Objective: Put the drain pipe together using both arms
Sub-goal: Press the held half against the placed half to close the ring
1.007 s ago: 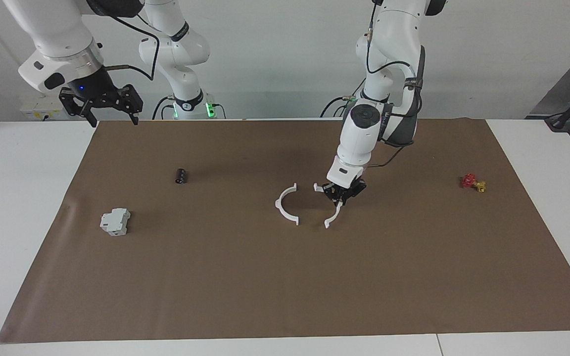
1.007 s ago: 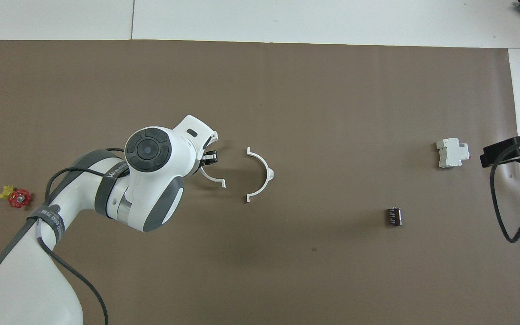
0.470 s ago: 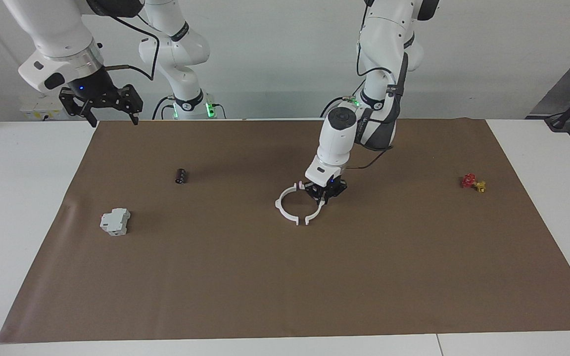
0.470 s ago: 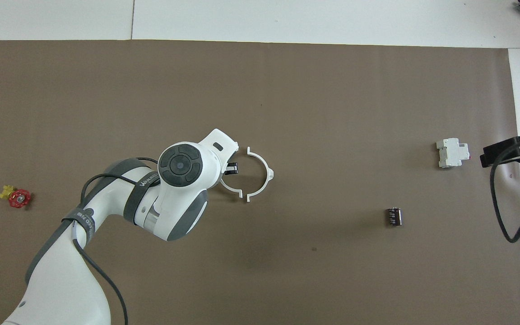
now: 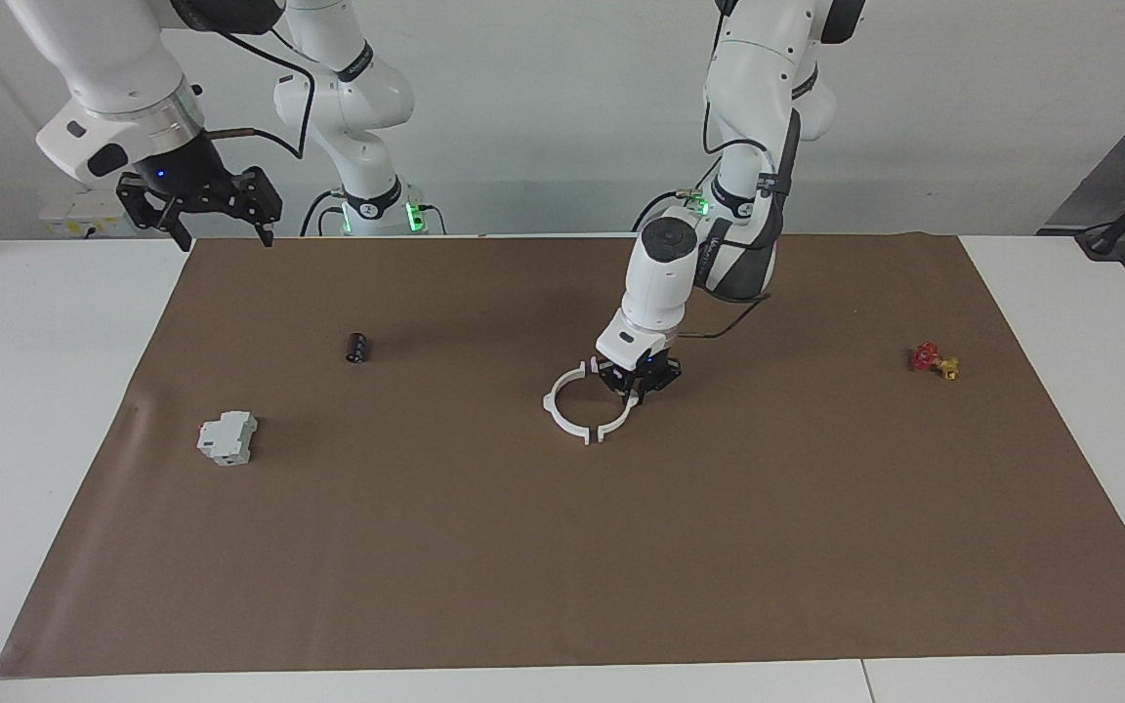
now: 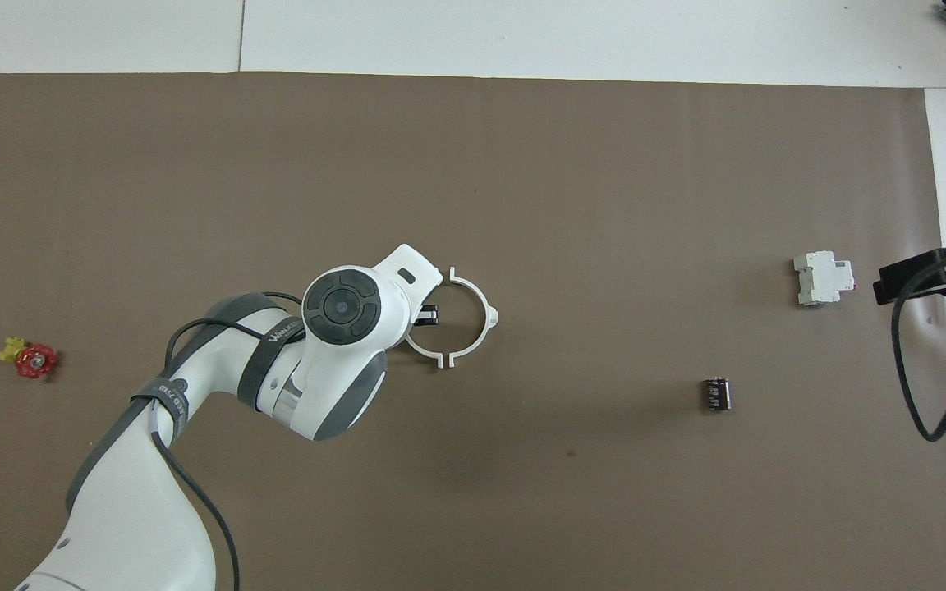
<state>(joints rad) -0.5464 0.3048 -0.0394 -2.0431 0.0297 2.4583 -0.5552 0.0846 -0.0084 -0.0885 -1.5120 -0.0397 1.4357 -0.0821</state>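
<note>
- Brown paper covers the middle of the white table (image 5: 55, 410) in the facing view, and the drain pipe lies near its centre as two white half-rings set end to end.
- One half-ring (image 5: 559, 408), toward the right arm's end, lies flat on the paper by itself.
- Its partner, the held half-ring (image 5: 621, 418), sits between the narrow fingers of the left gripper (image 5: 637, 383), its end tabs just beside or touching those of the first; I cannot tell which.
- From its base the left arm (image 5: 662, 273) reaches down over the paper with its wrist pointed steeply at the ring.
- Raised over the table edge at its own end, the right gripper (image 5: 199, 205) waits with fingers spread wide and nothing between them.
- A small dark cylinder (image 5: 357, 347) and a grey-white block (image 5: 228, 436) lie toward the right arm's end, the block farther from the robots; a red-and-brass valve (image 5: 933, 360) lies toward the left arm's end.
- Seen in the overhead view, the two halves form a nearly closed circle, the free half-ring (image 6: 477, 316) in full view, the held half-ring (image 6: 421, 350) partly under the left arm's wrist (image 6: 346, 308).
- Only the tip of the left gripper (image 6: 429, 313) shows, inside the ring's curve.
- At the frame edge, the right gripper (image 6: 929, 275) is beside the block (image 6: 823, 279), with the cylinder (image 6: 717, 393) nearer the robots and the valve (image 6: 29, 359) well apart.
</note>
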